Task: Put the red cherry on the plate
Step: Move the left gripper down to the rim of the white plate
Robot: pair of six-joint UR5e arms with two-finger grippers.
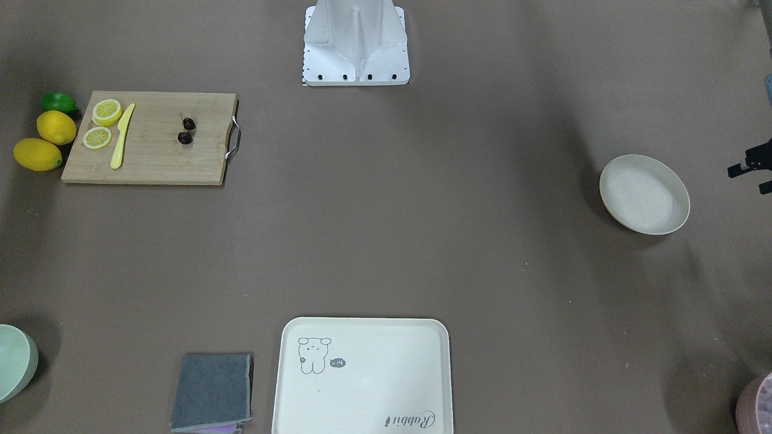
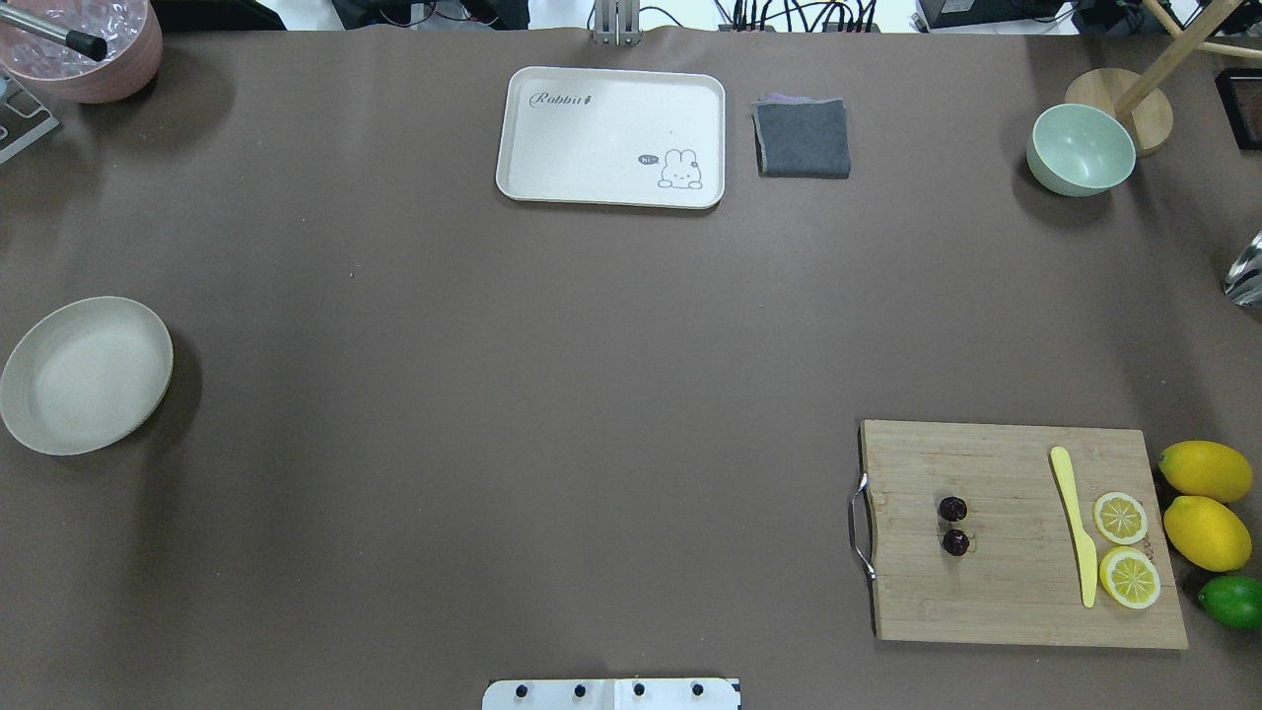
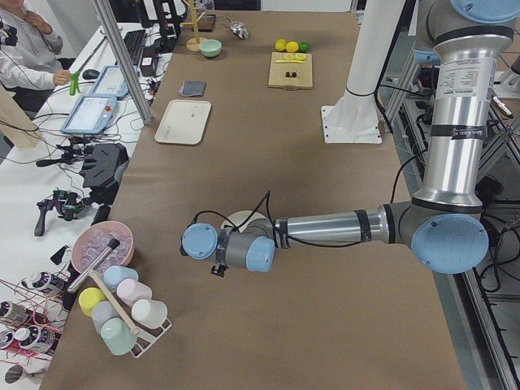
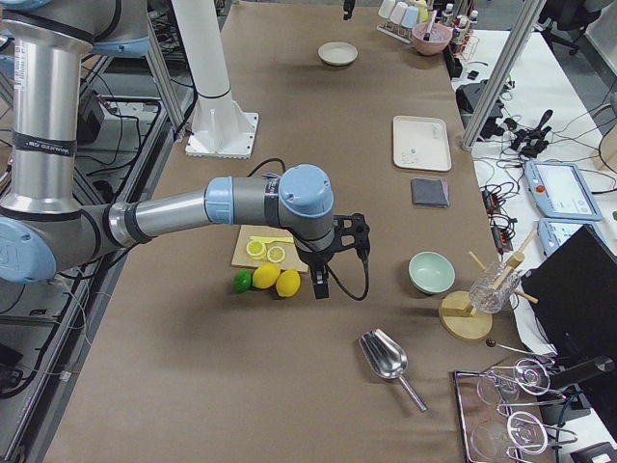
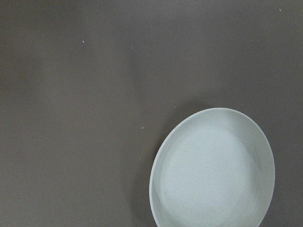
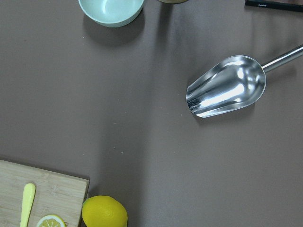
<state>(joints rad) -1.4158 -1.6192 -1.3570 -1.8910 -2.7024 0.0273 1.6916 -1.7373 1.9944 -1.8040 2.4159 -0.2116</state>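
Sitting on a wooden board (image 2: 986,592) is the round red cherry (image 2: 955,541); left gripper (image 1: 748,167) and right gripper (image 4: 323,280) are open.

A brown-covered table (image 2: 552,394) seen from overhead: an off-white plate (image 2: 87,375) at the left edge, a wooden cutting board (image 2: 996,592) at lower right with two lemons (image 2: 1205,471) and a lime (image 2: 1232,602) beside it, and a cream tray (image 2: 592,148), grey cloth (image 2: 803,138) and pale green bowl (image 2: 1081,150) along the top.

Metal scoop (image 6: 227,87), pale green bowl (image 6: 111,9), lemon (image 6: 104,213) beside cutting board (image 6: 52,189).
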